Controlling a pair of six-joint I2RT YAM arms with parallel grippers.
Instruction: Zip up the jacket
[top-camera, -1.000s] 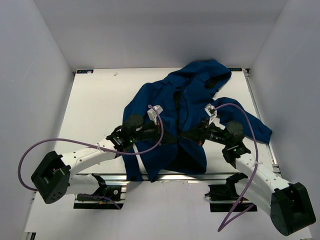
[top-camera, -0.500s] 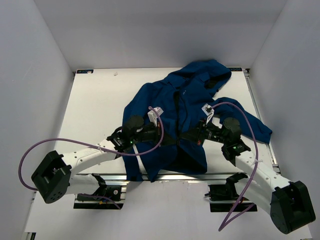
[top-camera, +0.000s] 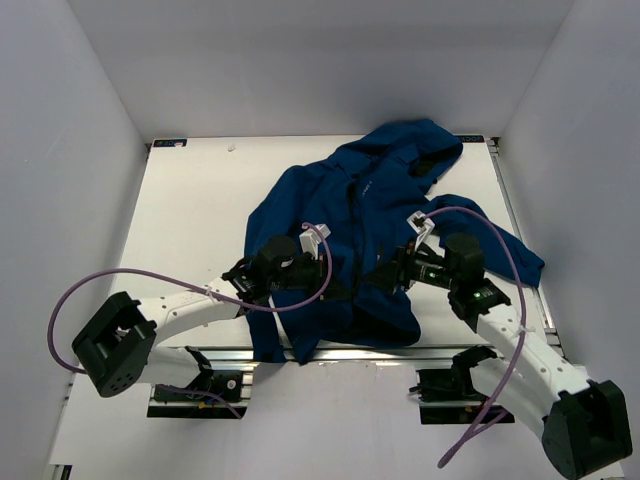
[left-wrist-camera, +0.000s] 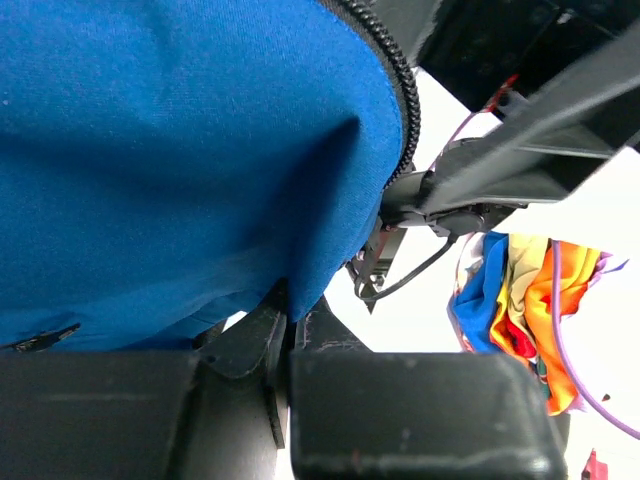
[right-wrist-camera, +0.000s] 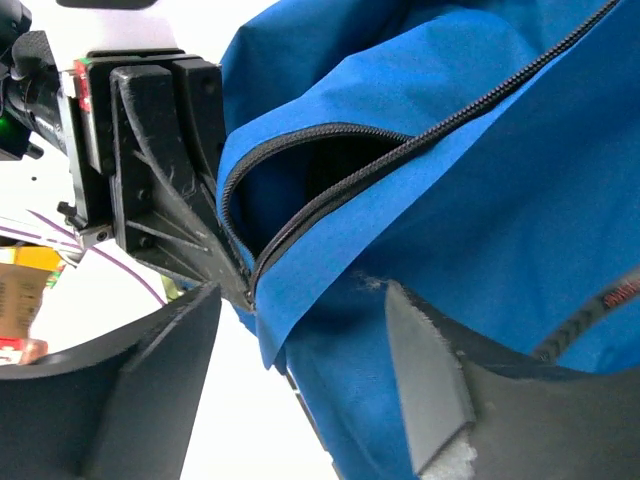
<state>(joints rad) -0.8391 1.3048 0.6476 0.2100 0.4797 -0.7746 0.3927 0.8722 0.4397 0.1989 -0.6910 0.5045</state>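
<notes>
Top external: rumpled blue jacket (top-camera: 365, 195) unzipped, left hand (top-camera: 338, 287) pinching it, right hand (top-camera: 388, 277) wide.

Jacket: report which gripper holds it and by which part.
The left gripper pinches the jacket at its lower front edge, beside the bottom end of the zipper. The right gripper is open around it, clamping nothing.

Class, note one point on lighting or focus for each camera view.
Top external: even, soft light, the jacket sharp with only faint shadows. Left wrist: white background blown out, dark foreground blurred. Right wrist: zipper crisp, bright background overexposed.
</notes>
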